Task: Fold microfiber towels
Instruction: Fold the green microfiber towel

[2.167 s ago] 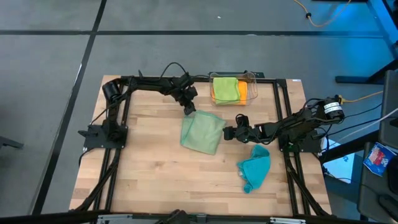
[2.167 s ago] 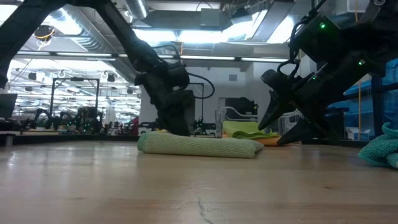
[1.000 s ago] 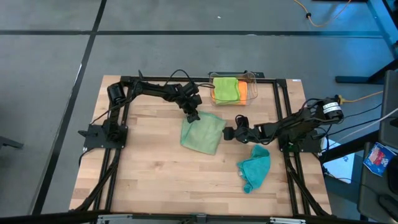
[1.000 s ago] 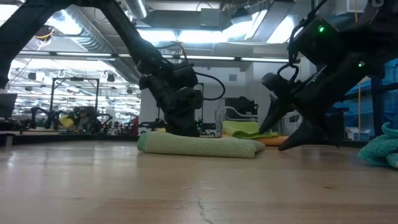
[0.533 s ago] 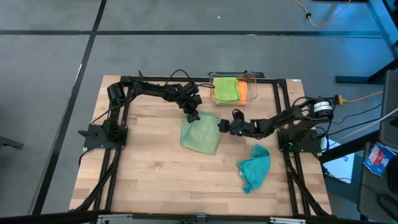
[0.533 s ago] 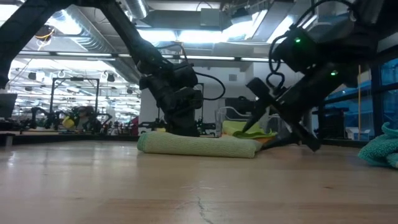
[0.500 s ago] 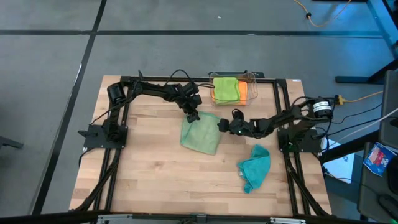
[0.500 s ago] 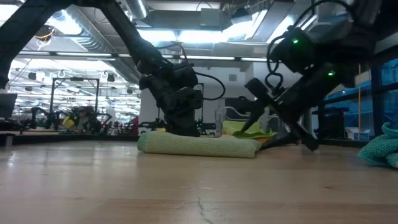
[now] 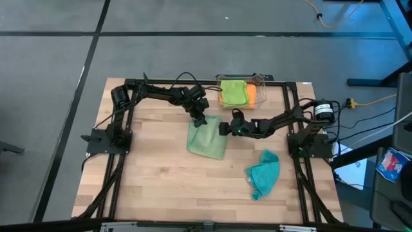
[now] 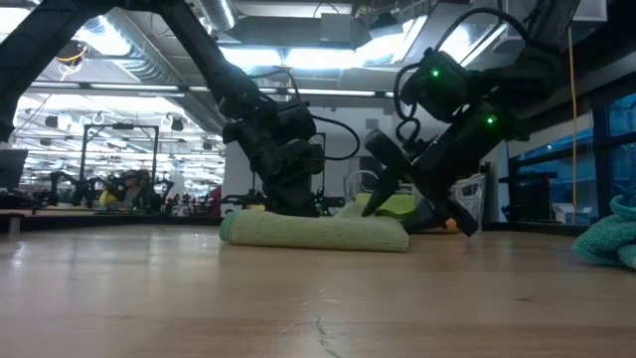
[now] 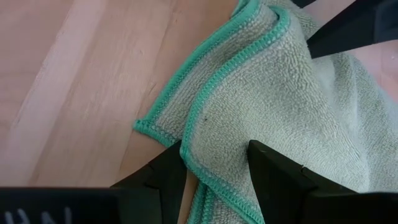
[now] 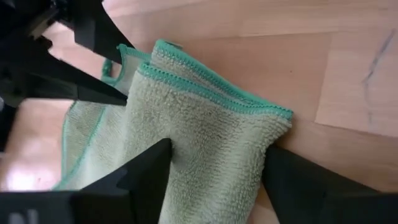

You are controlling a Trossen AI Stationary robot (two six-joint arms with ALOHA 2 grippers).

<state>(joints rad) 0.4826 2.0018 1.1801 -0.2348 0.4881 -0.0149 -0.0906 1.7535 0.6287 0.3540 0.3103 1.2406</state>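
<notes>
The pale sage green towel (image 9: 207,138) lies folded in several layers mid-table, its teal-stitched hems showing. My left gripper (image 9: 199,120) is open at its far left corner, and the corner's hem (image 11: 205,124) runs between its fingers (image 11: 216,146). My right gripper (image 9: 223,129) is open at the towel's far right corner, with the folded corner (image 12: 249,118) filling the gap between its fingers (image 12: 217,146). A teal towel (image 9: 262,173) lies crumpled near the right edge. The lime green towel (image 9: 233,91) and the orange one (image 9: 251,95) sit in the bin. My left gripper comes slanting down from the far left, with the towel's layered corner edge (image 11: 199,158) between its open fingers; I cannot tell whether they touch the cloth. My right gripper comes slanting down from the right, astride the folded corner (image 12: 273,121); I cannot tell whether it touches.
A clear plastic bin (image 9: 260,82) stands at the table's far edge, just behind both grippers. Black frame rails (image 9: 122,148) run along the left and right sides. Bare wood lies toward the near edge and the left.
My right gripper has gone toward the table's left and a little down, from beside the sage towel to its far right corner. The left arm has shifted a little and the towel has kept still.
</notes>
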